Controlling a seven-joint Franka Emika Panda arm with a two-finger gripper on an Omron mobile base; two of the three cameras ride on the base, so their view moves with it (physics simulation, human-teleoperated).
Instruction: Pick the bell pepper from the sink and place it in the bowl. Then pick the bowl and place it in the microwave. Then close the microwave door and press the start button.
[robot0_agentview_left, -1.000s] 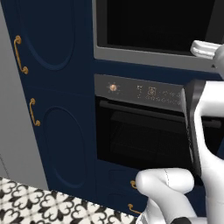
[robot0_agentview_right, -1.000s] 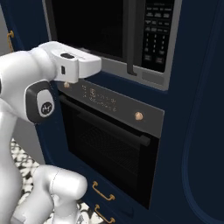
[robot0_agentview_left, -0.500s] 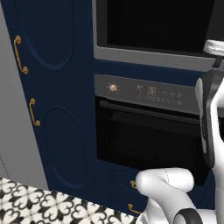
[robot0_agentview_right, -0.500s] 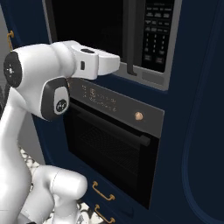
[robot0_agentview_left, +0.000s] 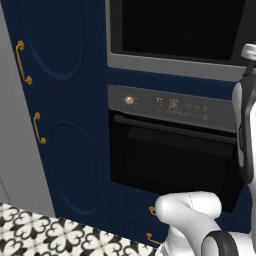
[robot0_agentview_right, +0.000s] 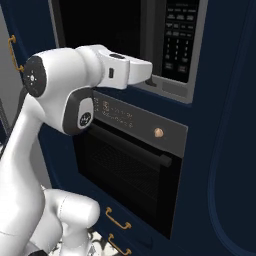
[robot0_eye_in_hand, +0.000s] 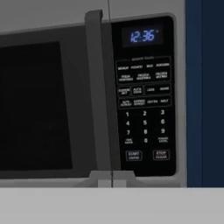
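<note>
The microwave (robot0_agentview_right: 172, 95) sits built into the navy wall above the oven. Its door (robot0_eye_in_hand: 35, 105), black glass in a grey frame, stands closed (robot0_agentview_right: 100, 25) (robot0_agentview_left: 175, 25). To the door's right is the dark keypad (robot0_eye_in_hand: 144, 96) with a lit clock, and the start button (robot0_eye_in_hand: 133, 155) lies in its bottom row. My gripper (robot0_eye_in_hand: 112, 178) is shut with nothing in it, its tips together just below the seam between door and keypad. From the right base view the gripper (robot0_agentview_right: 150, 83) hovers close to the microwave's lower frame, left of the keypad (robot0_agentview_right: 180, 40). The bell pepper, bowl and sink are out of view.
A black oven (robot0_agentview_right: 130, 165) with a gold knob (robot0_agentview_right: 158, 132) and a bar handle sits right under the microwave (robot0_agentview_left: 170, 160). Navy cabinet fronts with gold handles (robot0_agentview_left: 22, 62) stand to the left. Patterned floor tiles (robot0_agentview_left: 50, 235) lie below.
The arm has swung the hand to the right and slightly up, from in front of the door towards the keypad side. The gripper has stayed shut.
</note>
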